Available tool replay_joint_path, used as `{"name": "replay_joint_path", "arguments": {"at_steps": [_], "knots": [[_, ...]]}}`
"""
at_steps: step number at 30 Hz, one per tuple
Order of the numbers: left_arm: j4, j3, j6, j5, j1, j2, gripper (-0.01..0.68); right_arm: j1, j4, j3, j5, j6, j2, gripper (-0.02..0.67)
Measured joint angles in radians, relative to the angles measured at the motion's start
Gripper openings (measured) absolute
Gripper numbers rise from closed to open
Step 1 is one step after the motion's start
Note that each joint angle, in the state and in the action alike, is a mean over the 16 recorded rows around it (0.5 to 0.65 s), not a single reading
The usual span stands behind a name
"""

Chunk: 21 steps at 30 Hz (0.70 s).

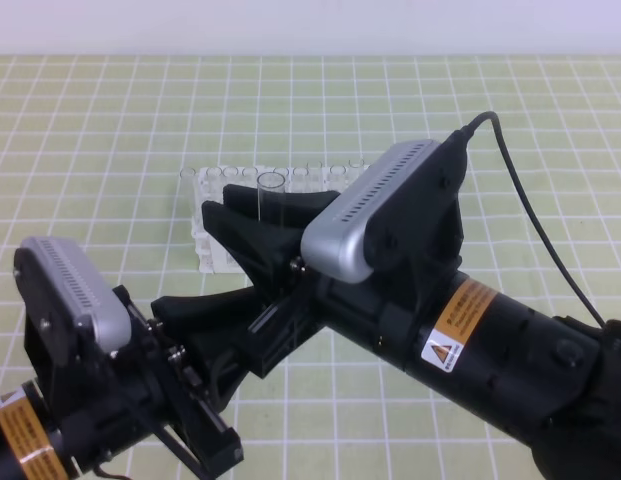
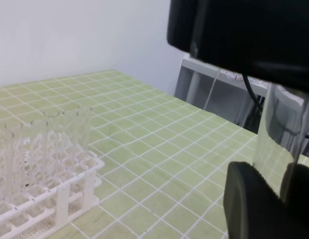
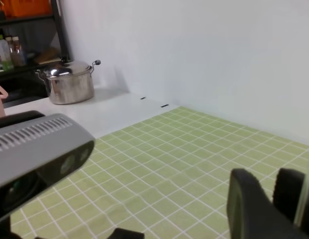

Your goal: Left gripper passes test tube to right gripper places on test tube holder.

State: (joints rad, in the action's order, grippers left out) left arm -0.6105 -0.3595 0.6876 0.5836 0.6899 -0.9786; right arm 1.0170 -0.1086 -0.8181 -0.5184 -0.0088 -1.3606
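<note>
Test tube: clear, colourless, open rim up, standing upright above the green grid mat, in front of the white test tube holder as seen from the high view. Lower part hidden among black fingers of both arms.

High view only: both arms together. Right gripper reaching across from right, fingers closed around the tube's lower half; silver ribbed block and orange sticker with yellow triangle behind. Left gripper coming up from lower left, tips meeting the same spot from below; whether its jaws grip the tube cannot be told here.

Left wrist view only: tube close up, glassy wall rising between 2 dark fingers, which sit narrow against it, so held. Holder at left with several clear tubes standing in its back rows, well apart from the held tube.

Right wrist view only: steel pot on white surface beyond the mat, shelving behind, left arm's grey camera block low left. Fingers at lower right, tube barely discernible.
</note>
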Motion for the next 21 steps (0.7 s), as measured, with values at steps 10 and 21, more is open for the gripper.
{"name": "replay_joint_path", "arguments": {"at_steps": [10,21], "knots": [[-0.005,0.0,0.008,0.002,0.0,0.0,0.052,-0.004,-0.002,0.0,-0.011,-0.017,0.0,0.174],[-0.013,0.0,0.005,0.004,0.0,0.0,0.058,-0.01,-0.018,0.0,-0.037,-0.033,0.0,0.32]]}}
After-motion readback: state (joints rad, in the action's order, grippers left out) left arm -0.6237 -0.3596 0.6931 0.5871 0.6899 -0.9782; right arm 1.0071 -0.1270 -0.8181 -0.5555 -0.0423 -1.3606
